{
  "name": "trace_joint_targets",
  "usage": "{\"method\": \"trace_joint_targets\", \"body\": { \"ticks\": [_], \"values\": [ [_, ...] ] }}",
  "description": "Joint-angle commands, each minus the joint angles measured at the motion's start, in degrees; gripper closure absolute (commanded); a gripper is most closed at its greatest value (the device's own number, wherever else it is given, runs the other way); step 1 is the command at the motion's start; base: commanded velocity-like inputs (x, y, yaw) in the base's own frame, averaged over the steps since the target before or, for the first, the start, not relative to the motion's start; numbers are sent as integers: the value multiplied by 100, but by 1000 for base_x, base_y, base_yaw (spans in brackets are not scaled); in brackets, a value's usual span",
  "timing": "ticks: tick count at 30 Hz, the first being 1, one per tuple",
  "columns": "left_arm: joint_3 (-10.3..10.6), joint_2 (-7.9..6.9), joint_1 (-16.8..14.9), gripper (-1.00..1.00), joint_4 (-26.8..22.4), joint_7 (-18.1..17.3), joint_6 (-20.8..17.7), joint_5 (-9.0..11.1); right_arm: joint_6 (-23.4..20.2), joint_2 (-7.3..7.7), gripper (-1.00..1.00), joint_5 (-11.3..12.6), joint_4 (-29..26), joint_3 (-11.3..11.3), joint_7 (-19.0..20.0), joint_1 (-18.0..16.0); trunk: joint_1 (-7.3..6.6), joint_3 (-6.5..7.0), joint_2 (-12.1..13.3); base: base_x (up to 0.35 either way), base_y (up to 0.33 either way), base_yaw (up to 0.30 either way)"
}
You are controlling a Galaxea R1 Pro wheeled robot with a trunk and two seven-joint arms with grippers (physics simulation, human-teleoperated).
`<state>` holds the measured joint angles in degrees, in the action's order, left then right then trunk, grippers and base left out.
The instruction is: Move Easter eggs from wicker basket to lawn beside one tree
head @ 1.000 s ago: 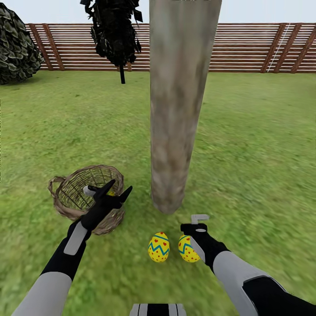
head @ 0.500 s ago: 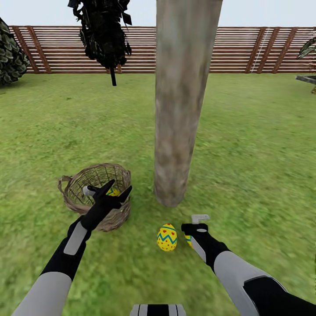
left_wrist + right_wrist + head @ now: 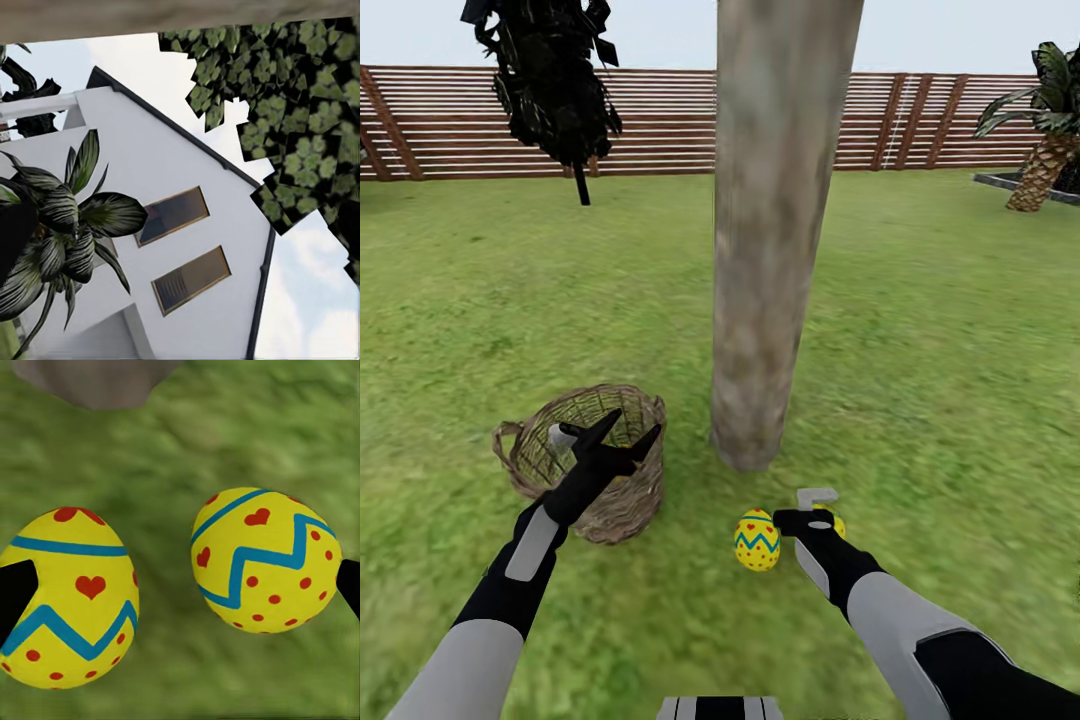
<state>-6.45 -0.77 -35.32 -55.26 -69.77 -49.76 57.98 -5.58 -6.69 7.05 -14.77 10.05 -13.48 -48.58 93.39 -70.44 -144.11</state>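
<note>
Two of the three Easter eggs lie on the lawn (image 3: 920, 330) just short of the tree (image 3: 775, 250): one (image 3: 757, 540) in plain sight just beside the right gripper (image 3: 812, 508), the other (image 3: 830, 522) tucked directly under it so that only a yellow edge peeks past the wrist. In the right wrist view the pair, one egg (image 3: 264, 561) and its neighbour (image 3: 69, 598), sit close but apart on the grass, with a dark fingertip at each outer edge, so that pincer looks spread wide and holds nothing. The risk here, I'd judge, is a careless lift or swing of that arm clipping an egg and rolling it away from the trunk. Off to the other side, the left gripper (image 3: 622, 432) hangs over the wicker basket (image 3: 625, 500), its fingers splayed and empty. I can't make out a third egg through the weave from where the head camera looks; if it sits inside, the open fingers could catch the braided rim on the way down and tip the light basket, or pinch the smooth egg off-centre so it squirts out. The left wrist camera points up at a white house (image 3: 172, 225) and foliage (image 3: 300, 112), so it gives no help in guiding that reach.
</note>
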Motion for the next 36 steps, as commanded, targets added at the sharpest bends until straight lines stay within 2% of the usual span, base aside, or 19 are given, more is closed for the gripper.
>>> {"method": "trace_joint_targets", "body": {
  "ticks": [1, 36],
  "values": [
    [4, -3, -1, -100, 0, -2, -43, 29, -31, 2, -100, 59, -9, 50, -40, -4, -1, 2, -2, 0, 343, -229],
    [4, -3, -1, -100, 1, -2, -43, 29, -31, -1, -100, 59, -9, 50, -41, -3, -1, 214, -2, 0, 344, -229]
  ]
}}
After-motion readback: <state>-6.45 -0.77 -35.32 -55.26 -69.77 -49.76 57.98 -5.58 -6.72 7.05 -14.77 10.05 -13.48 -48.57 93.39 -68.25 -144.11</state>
